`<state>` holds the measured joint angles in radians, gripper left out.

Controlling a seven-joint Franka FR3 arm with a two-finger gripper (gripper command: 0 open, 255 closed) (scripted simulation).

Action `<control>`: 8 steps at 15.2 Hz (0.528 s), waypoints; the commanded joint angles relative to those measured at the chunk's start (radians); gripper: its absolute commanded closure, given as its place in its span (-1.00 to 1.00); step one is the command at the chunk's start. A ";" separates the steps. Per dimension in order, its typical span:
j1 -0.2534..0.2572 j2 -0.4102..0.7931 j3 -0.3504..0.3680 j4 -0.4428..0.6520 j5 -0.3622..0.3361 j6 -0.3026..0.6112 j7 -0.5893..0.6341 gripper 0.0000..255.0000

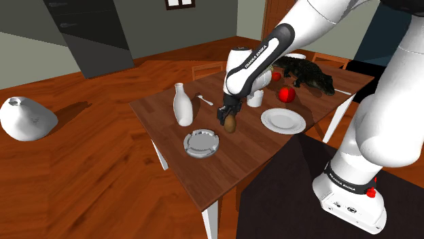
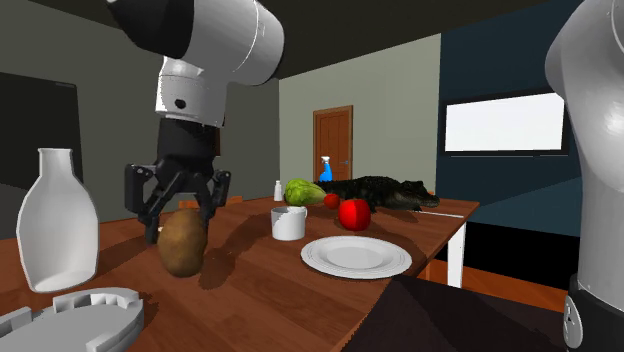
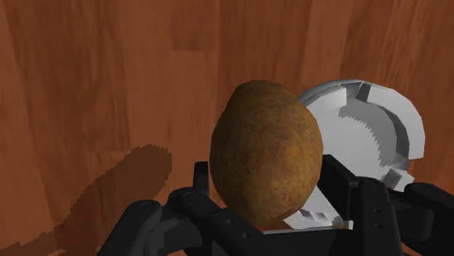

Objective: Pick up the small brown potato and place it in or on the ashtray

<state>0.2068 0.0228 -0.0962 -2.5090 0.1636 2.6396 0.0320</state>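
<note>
Jaws were clamped tight on the small brown potato, so the gripper had it just above the wooden table, right of the white ashtray in the shoulder view. Pickup looked done; drop-off remained.

The arm is built of glossy white, rounded shells, thick as pipes, with dark grey bands where one link meets the next. White capital lettering reading FRANKA EMIKA runs along the forearm shell. Pale lettering circles a dark ring above the white foot. A small red button sits on that foot's side. The wrist housing is white, with a round dark socket set into it. The end effector is black all over. It has a blocky body, angular struts, and two fingers marked with small round screw recesses.
</note>
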 commanded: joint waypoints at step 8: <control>0.087 0.214 0.058 0.303 -0.039 -0.078 0.188 1.00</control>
<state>0.2844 0.2091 -0.0421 -2.2412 0.1290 2.5691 0.1996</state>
